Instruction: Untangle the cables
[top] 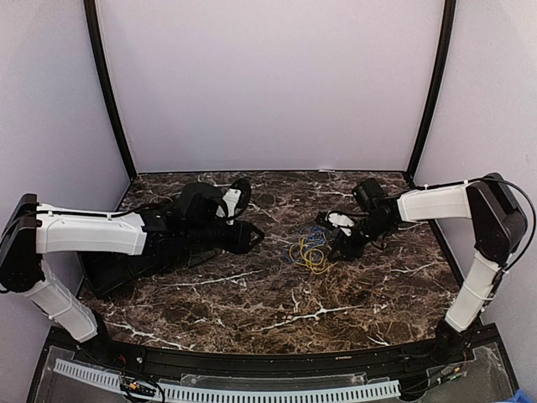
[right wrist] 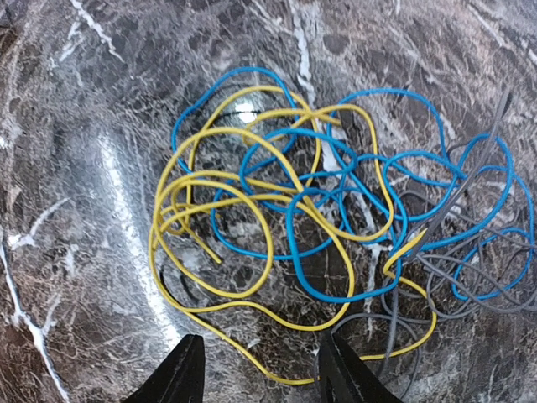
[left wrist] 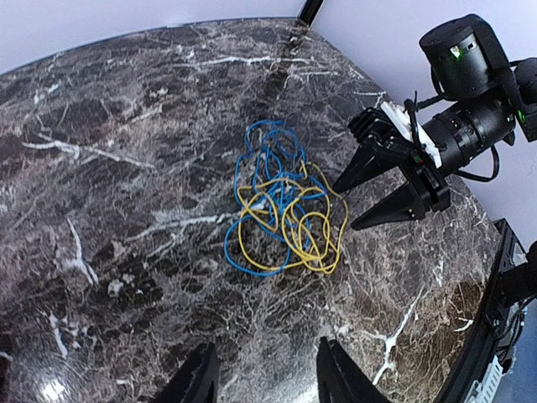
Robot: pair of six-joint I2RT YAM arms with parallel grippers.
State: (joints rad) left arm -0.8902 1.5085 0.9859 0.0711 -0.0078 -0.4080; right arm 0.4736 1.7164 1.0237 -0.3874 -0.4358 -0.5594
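Observation:
The cables lie in one tangled heap of thin yellow and blue loops on the dark marble table, right of centre. The right wrist view shows them close up, with thin grey wires mixed in at the right. My right gripper is open, just right of the heap with its tips low beside it; in its own view a yellow loop runs between the fingertips. It also shows in the left wrist view. My left gripper is open and empty, left of the heap, which it faces.
The marble table is ringed by pale walls and two black corner posts. A black rail with a white cable duct runs along the near edge. The left arm reaches across the left half of the table.

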